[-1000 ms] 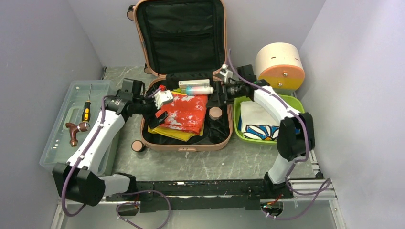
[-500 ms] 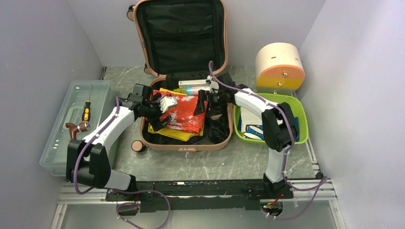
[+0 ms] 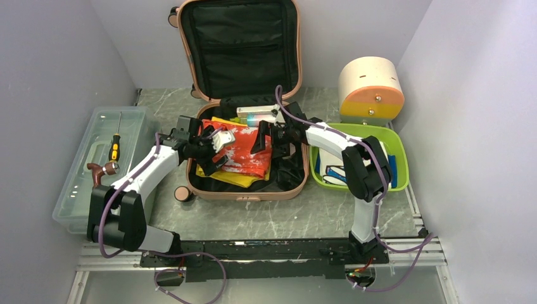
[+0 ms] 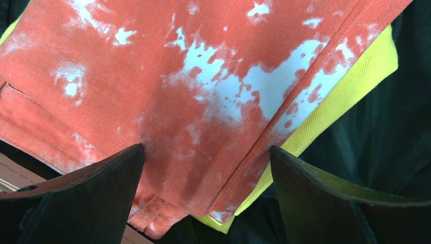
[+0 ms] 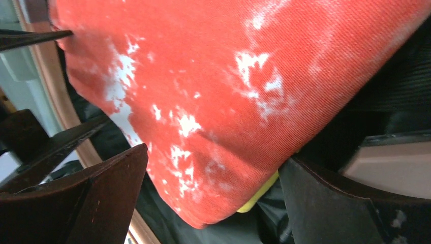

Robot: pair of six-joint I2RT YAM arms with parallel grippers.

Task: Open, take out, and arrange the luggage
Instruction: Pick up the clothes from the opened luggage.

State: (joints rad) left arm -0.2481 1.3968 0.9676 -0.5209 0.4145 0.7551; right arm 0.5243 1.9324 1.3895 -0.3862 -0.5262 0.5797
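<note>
The salmon-pink luggage point(image 3: 247, 195) lies open on the table, its black-lined lid point(image 3: 240, 50) standing against the back wall. Inside lies a folded red cloth with white blotches point(image 3: 244, 152) on top of a yellow cloth point(image 3: 234, 179). A tube point(image 3: 259, 118) rests at the back. My left gripper point(image 3: 214, 151) is open at the red cloth's left edge, and a corner of that cloth point(image 4: 193, 76) lies between its fingers point(image 4: 206, 152). My right gripper point(image 3: 267, 140) is open at the right edge. There the red cloth point(image 5: 244, 86) and a yellow strip point(image 5: 259, 195) sit between its fingers point(image 5: 213, 157).
A clear plastic bin point(image 3: 82, 190) on the left holds a screwdriver point(image 3: 115, 147) and a hammer point(image 3: 101, 172). A lime-green tray point(image 3: 396, 142) on the right holds a folded white flowered cloth point(image 3: 339, 168). A cream and orange round container point(image 3: 370, 85) stands behind the tray.
Both grippers have moved inward over the suitcase: the right one left from the right rim to the cloth's right edge, the left one right to its left edge. Both arms folded closer in.
</note>
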